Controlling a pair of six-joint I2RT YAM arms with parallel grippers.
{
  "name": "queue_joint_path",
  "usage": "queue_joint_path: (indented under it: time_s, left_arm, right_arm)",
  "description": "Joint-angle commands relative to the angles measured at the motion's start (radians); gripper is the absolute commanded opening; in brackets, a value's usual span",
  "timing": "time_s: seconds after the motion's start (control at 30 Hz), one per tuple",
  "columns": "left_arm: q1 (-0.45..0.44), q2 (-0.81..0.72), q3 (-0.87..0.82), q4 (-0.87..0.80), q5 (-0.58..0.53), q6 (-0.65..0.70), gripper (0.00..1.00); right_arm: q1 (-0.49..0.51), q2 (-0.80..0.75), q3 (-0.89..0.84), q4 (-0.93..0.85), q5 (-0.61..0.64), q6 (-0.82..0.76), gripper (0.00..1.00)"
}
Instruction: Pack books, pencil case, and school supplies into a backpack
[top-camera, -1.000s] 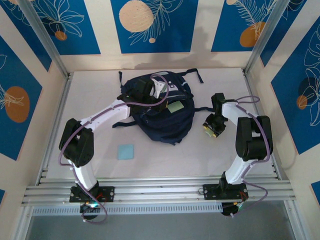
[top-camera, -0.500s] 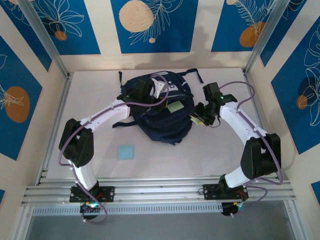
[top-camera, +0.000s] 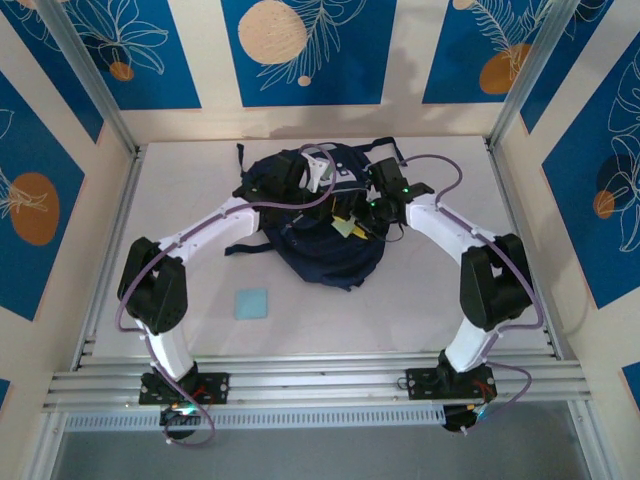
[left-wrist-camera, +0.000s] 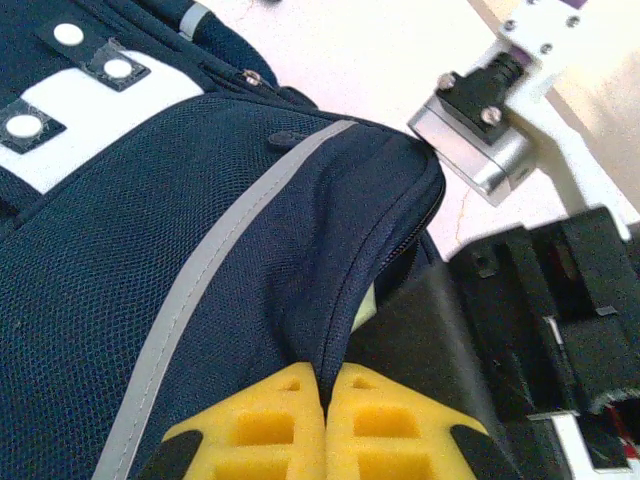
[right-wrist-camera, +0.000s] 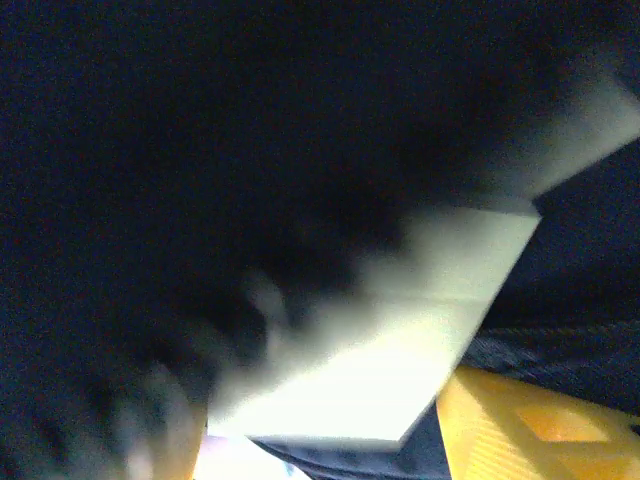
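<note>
The navy backpack (top-camera: 320, 245) lies in the middle of the table with its mouth held up. My left gripper (top-camera: 328, 192) is shut on the backpack's zipper edge (left-wrist-camera: 345, 300), its yellow fingertips (left-wrist-camera: 280, 420) pressed together on the fabric. My right gripper (top-camera: 354, 222) hangs over the mouth of the bag, open, with its yellow fingers (right-wrist-camera: 530, 430) wide apart. Between them, farther in, a pale green pad (right-wrist-camera: 410, 340) lies against the dark lining; it shows as a yellow-green patch (top-camera: 345, 229) from above. A light blue pad (top-camera: 251, 303) lies on the table near the left arm.
Dark straps (top-camera: 385, 145) trail from the backpack toward the back wall. The right arm's black and metal wrist parts (left-wrist-camera: 480, 150) stand close beside the left gripper. Aluminium rails (top-camera: 320, 380) run along the near edge.
The right arm has swung left from the table's right side to the backpack's mouth, and its jaws stand wider. The left gripper has held the bag's edge without moving.
</note>
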Motion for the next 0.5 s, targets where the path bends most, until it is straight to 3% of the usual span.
queue_joint_path:
  time_s: [0.0,0.07,0.17,0.33,0.47]
  left_arm:
    - [-0.001,-0.059,0.039,0.018,0.009,-0.038,0.0]
    - [0.001,-0.061,0.033,0.027,0.007,-0.044,0.0]
    - [-0.001,-0.061,0.03,0.037,0.014,-0.054,0.0]
    - [-0.006,-0.062,0.028,0.038,0.029,-0.062,0.0]
    - [-0.014,-0.068,0.025,0.029,0.039,-0.064,0.0]
  right_arm:
    - [0.001,-0.026,0.029,0.035,-0.048,0.009,0.73]
    - [-0.006,-0.054,0.01,0.027,-0.04,-0.002,0.76]
    - [-0.016,-0.096,-0.049,0.041,-0.036,-0.006,0.73]
    - [-0.017,-0.121,-0.141,0.118,-0.032,-0.001,0.4]
    - [-0.012,-0.078,-0.146,0.2,-0.033,0.008,0.27]
